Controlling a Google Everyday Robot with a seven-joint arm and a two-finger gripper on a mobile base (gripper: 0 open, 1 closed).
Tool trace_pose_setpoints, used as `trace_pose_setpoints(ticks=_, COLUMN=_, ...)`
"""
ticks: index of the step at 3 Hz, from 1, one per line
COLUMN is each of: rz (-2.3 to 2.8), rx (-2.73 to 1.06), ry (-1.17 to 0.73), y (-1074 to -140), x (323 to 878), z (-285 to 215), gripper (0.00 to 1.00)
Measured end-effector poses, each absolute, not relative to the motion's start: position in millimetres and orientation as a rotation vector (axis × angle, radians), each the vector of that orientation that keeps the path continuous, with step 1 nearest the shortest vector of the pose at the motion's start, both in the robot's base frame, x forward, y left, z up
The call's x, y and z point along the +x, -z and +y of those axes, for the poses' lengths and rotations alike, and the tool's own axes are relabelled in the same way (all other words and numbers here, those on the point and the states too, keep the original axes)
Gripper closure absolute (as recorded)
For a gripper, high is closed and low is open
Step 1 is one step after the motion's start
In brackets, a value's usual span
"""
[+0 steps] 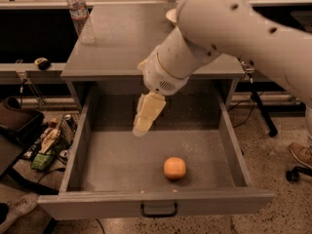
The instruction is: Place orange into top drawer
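Small round orange fruit (174, 168): smooth skin, dull sheen. Wide grey box-shaped top drawer (97, 209): matt walls, speckled, grainy floor. Small black handle (159, 211): smooth. Cream plastic-looking claw (140, 129), hanging over the drawer's rear: matt. White arm shell (234, 28): smooth, faintly glossy. Grey desk (122, 38): matt top. Clear plastic bottle (79, 14): glossy.

Speckled floor (278, 218), grey cabinet top (122, 38) — dark shelving (34, 35) behind.

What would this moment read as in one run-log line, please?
orange: on drawer floor, near front | tool: over drawer, apart from orange | drawer: open
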State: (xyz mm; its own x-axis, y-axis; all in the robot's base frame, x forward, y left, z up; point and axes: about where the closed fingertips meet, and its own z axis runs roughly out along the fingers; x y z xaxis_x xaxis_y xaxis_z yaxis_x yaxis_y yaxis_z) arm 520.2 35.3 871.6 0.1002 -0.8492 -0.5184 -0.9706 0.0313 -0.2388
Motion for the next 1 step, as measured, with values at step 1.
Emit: trace_pose_setpoints(ticks=1, rz=1.716, rx=-1.981, ry=-0.168, y=-925.4, x=522.4, z=33.9, gripper=0.00)
